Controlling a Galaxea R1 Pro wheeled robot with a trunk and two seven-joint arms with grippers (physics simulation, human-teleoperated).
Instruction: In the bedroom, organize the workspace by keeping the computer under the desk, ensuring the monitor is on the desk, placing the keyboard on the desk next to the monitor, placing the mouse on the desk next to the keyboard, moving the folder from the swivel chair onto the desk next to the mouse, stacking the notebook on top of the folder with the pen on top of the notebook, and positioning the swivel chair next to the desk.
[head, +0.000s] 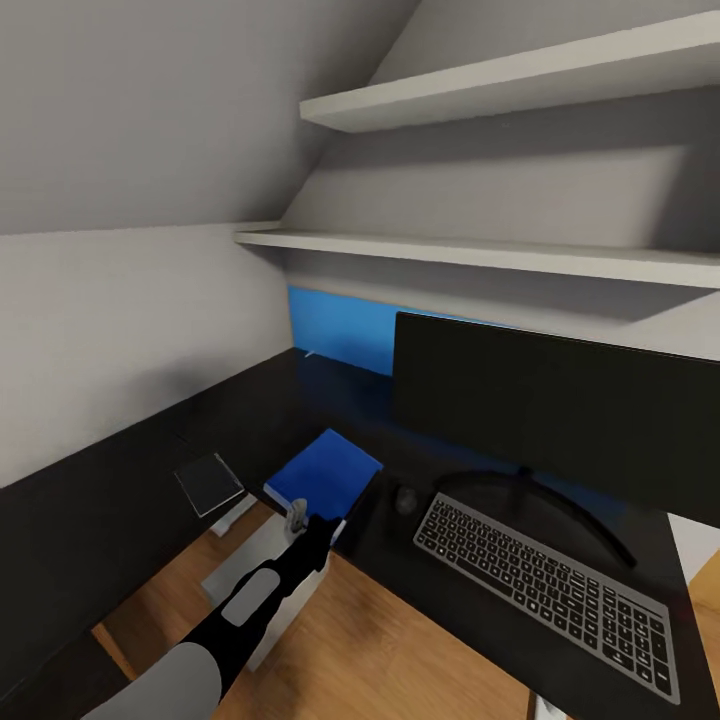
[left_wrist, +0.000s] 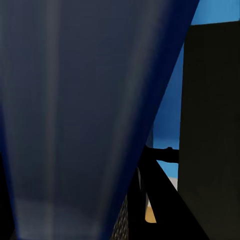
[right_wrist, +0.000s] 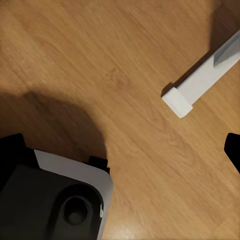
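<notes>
Reaching up from the lower left of the head view, the left pincer (head: 297, 516) meets the blue folder (head: 325, 472) at table (head: 90, 520) centre; whether it grips cannot be told. Keyboard (head: 545, 582) and monitor (head: 560, 410) sit right. Left wrist view: folder (left_wrist: 75, 115) close. Right wrist view: wooden floor (right_wrist: 100, 65), white leg (right_wrist: 200, 82) upper right.

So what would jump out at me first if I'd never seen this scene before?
Probably the big black monitor standing at the right of the glossy black desk, with the keyboard lying just in front of it. Next, the bright blue folder at the desk's front edge, where the left gripper meets its near end.
</notes>
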